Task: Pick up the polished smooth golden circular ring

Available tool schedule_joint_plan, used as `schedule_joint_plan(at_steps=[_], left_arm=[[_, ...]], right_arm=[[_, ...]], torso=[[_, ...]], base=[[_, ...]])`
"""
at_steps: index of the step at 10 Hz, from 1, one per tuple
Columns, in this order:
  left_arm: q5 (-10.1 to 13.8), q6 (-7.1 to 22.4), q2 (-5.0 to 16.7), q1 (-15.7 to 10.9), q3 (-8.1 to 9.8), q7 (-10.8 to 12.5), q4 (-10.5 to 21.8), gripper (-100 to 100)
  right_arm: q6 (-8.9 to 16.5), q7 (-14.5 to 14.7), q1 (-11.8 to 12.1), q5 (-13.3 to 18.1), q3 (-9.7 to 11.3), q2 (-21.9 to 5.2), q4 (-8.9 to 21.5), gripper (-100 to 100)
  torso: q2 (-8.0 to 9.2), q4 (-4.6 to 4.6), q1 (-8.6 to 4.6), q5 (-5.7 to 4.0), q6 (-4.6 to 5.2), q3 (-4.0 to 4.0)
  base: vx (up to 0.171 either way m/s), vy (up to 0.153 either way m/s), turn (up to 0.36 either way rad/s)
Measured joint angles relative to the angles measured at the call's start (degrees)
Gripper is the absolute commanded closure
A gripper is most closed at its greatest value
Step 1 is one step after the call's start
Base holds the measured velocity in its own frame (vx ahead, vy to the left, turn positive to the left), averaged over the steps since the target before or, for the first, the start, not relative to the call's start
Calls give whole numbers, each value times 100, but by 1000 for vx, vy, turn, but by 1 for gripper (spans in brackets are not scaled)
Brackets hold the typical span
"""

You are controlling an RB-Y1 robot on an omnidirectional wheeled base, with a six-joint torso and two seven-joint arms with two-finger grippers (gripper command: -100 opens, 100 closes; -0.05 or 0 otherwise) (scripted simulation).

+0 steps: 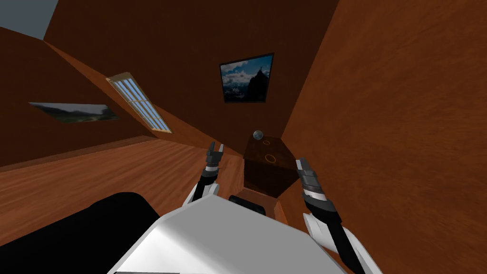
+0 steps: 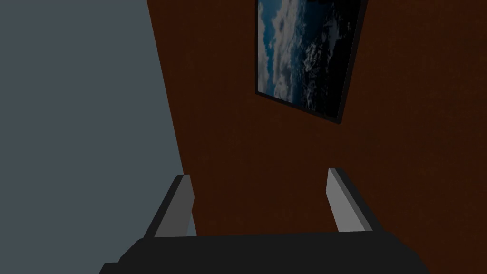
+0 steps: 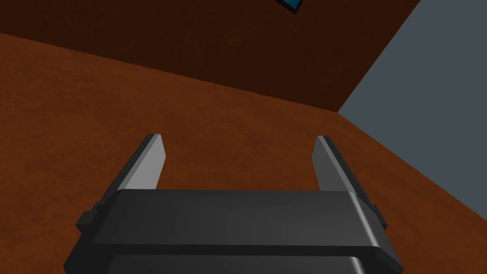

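Observation:
A thin golden ring (image 1: 270, 158) lies flat on top of a dark brown cabinet (image 1: 260, 178) standing in the room's corner. A smaller ring (image 1: 266, 142) lies farther back on the same top. My left gripper (image 1: 217, 146) is raised to the cabinet's left, apart from it. Its fingers are open with nothing between them in the left wrist view (image 2: 258, 174). My right gripper (image 1: 301, 163) hangs just past the cabinet's right edge, close to the orange-brown wall. It too is open and empty (image 3: 238, 137).
A small blue-grey ball (image 1: 258, 135) sits at the cabinet top's far corner. A brown wall (image 1: 390, 142) runs close along my right side. A framed mountain picture (image 1: 247, 79) hangs above the cabinet. Wooden floor (image 1: 119, 171) stretches to the left.

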Motion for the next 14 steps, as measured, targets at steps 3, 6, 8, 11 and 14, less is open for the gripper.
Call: schedule_joint_plan(at_steps=[3, 6, 8, 11, 14], left_arm=[[0, 0, 0, -1, -1, 0, 0, 0], [0, 0, 0, 0, 0, 0, 0, 0], [0, 0, 0, 1, 0, 0, 0, 0], [0, 0, 0, 1, 0, 0, 0, 0], [0, 0, 1, 2, 1, 0, -1, 0]], right_arm=[[-166, 403, -80, 449, -127, -531, 469, -100], [-310, 666, -83, 821, -218, -999, 824, -100], [-377, 803, -92, 1049, -268, -1310, 1033, -100], [-501, 1039, -39, 1462, -330, -1737, 1356, -100], [-647, 1195, -36, 1828, -406, -2200, 1745, -100]], torso=[[-8, -2, 16, 4, -4, -5], [-32, -7, 5, 1, -4, -19], [-36, -8, -1, 1, -2, -21], [-46, -10, 7, 2, -2, -27], [-54, -12, -14, -1, 1, -32]], base=[[-78, 143, 221], [-12, 118, 150], [-4, 108, 98], [27, 123, 137], [54, 96, 90]])
